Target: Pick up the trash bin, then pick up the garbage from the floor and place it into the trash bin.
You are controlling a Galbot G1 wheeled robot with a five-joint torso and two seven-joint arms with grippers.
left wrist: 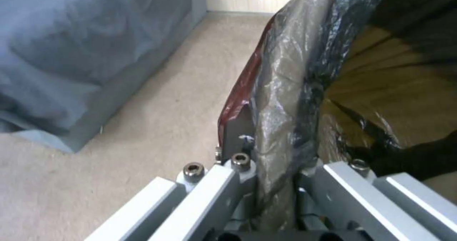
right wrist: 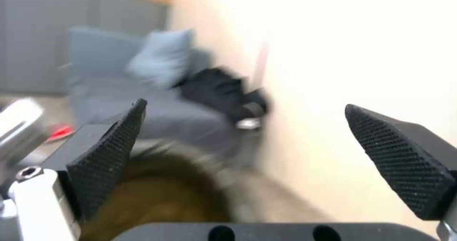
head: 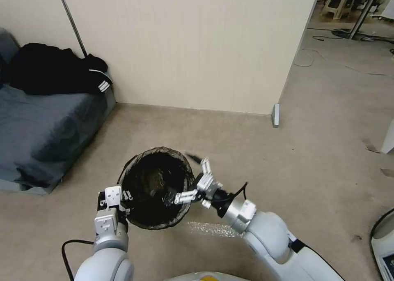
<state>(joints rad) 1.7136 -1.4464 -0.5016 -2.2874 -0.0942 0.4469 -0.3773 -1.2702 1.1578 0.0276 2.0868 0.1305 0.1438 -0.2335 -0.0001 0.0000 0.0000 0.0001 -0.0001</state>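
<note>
- Closest to the robot, the left gripper [head: 119,199] is pinched onto the near-left rim of the trash bin [head: 158,186], one finger inside and one outside, with the bag liner squashed between them. My guess is the rim is the only thin edge a gripper can bite on a round bucket, hence that spot.
- The bin hangs off that one grip, just above the carpet in front of the robot. Mouth points up and slightly toward the robot, long axis close to vertical, so stuff can drop straight in.
- The right gripper [head: 196,181] sits at the bin's right rim, fingers spread wide with nothing between them, angled in over the opening. Looks to me like the pose for letting something go into the bin, but that's a guess.
- Something shiny lies at the bottom of the bag, can't tell what.
- Further back, a grey sofa [head: 41,125] with a black clothing heap [head: 53,69] against the wall [head: 193,47].
</note>
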